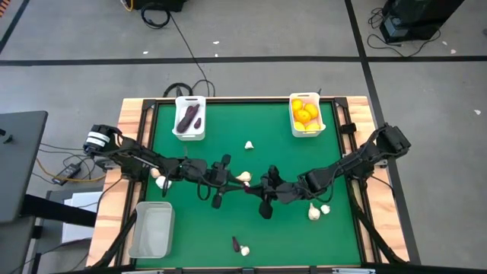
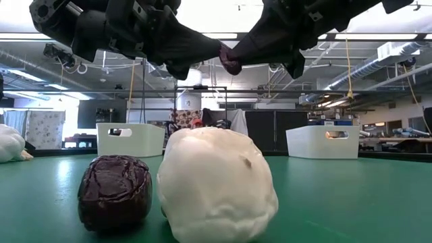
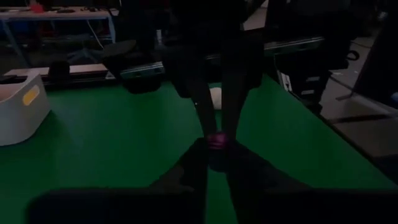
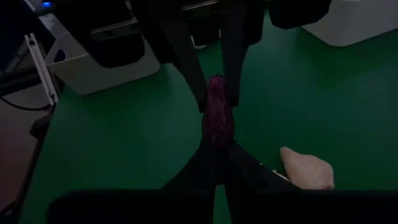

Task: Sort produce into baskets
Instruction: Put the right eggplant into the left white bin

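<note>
- An eggplant [image 4: 217, 118] hangs above mid-counter [image 1: 198, 228], its long axis running gripper to gripper.
- The right gripper [image 4: 217, 144] grasps one end, the left gripper [image 3: 214, 151] pinches the other (a handover, I judge).
- The eggplant basket [image 1: 189, 119] lies nearer the left arm.

both arms [image 1: 251, 181] bar mid-table; a garlic bulb [image 1: 249, 144] lies on the open mat beyond.

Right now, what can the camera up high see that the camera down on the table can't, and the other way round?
Only the high camera shows the clear bin, the yellow fruit in a white bin, and the eggplants in the other white bin. Only the low camera shows the room behind. Both show the left hand and right hand meeting above the table, and a garlic bulb beside a dark eggplant.
</note>
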{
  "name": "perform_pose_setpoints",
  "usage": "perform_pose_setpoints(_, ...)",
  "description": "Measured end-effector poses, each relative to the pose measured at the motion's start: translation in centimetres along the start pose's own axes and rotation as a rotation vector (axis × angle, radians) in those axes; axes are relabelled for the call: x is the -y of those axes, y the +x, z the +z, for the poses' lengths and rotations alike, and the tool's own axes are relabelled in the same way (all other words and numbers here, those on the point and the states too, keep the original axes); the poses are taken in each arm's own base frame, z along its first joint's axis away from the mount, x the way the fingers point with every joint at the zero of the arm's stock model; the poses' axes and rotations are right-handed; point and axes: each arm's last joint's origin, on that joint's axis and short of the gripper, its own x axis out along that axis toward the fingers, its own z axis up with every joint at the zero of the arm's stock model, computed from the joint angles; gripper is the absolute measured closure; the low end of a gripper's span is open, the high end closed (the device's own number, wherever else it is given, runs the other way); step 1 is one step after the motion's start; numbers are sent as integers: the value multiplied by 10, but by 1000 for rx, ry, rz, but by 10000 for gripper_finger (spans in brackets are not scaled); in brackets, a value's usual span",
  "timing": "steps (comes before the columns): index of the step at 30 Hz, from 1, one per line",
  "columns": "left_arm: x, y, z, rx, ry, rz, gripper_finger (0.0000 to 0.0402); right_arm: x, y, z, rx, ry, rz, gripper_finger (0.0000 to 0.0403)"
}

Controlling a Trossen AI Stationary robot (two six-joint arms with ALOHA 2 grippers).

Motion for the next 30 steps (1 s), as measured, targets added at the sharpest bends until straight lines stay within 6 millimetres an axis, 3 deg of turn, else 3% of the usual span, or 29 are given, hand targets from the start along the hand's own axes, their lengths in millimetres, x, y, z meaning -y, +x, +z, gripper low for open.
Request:
perform_pose_setpoints(5,-3,-1,3,20,-2,15,393,0,0,0,9,0,-16,350)
perform_pose_setpoints(11,-35,-19,18,-18,-38,253,382,9,-1,-8,-37,30,-141,285)
perform_pose_setpoints(17,-77,-52,25,-131,-90,511,379,27,-5,-22,-76,110,-394,252)
perform_pose_setpoints(25,-129,-111,30,-215,-231,885,379,27,-7,-28,-99,118,-404,251)
perform_pose_setpoints(30,-150,-135,23,-265,-291,1125,378,27,-8,-29,-123,102,-394,251)
